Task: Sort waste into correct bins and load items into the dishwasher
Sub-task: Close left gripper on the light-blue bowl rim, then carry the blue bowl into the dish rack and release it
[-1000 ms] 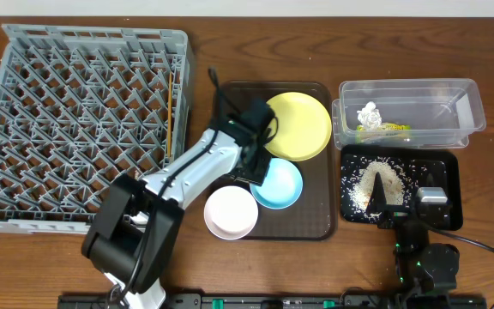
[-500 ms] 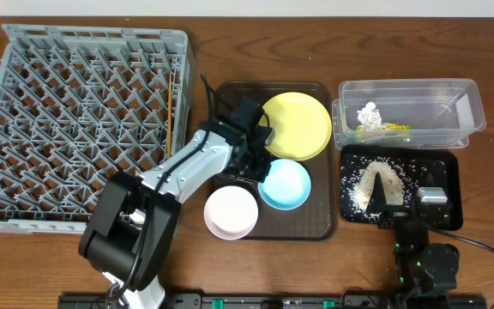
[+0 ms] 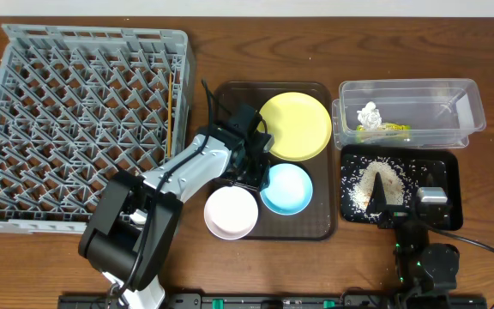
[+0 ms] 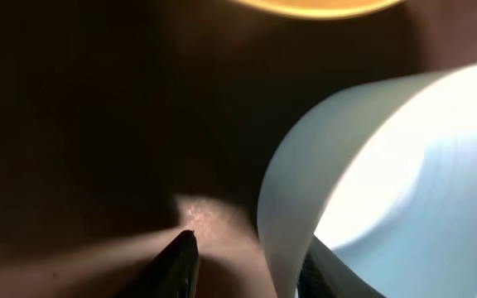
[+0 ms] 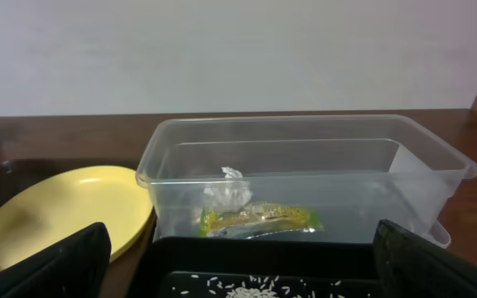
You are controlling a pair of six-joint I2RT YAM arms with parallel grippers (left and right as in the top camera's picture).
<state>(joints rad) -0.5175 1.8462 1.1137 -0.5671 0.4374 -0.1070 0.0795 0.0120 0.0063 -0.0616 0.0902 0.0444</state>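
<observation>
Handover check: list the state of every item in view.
Dish rack, holds chopsticks.
Yellow plate, lying on brown tray.
Blue bowl, on tray, rim between open jaws of left gripper.
Pinkish-white bowl, upright, empty.
Clear tub, holds tissue and wrapper.
Black tray, holds rice.
Right gripper, open, empty.

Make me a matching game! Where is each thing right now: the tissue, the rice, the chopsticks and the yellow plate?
Things:
1. tissue
2. rice
3. chopsticks
4. yellow plate

Places:
A. on the brown tray
B. in the clear tub
C. in the grey rack
D. on the black tray

Pairs: 1-B, 2-D, 3-C, 4-A
</observation>
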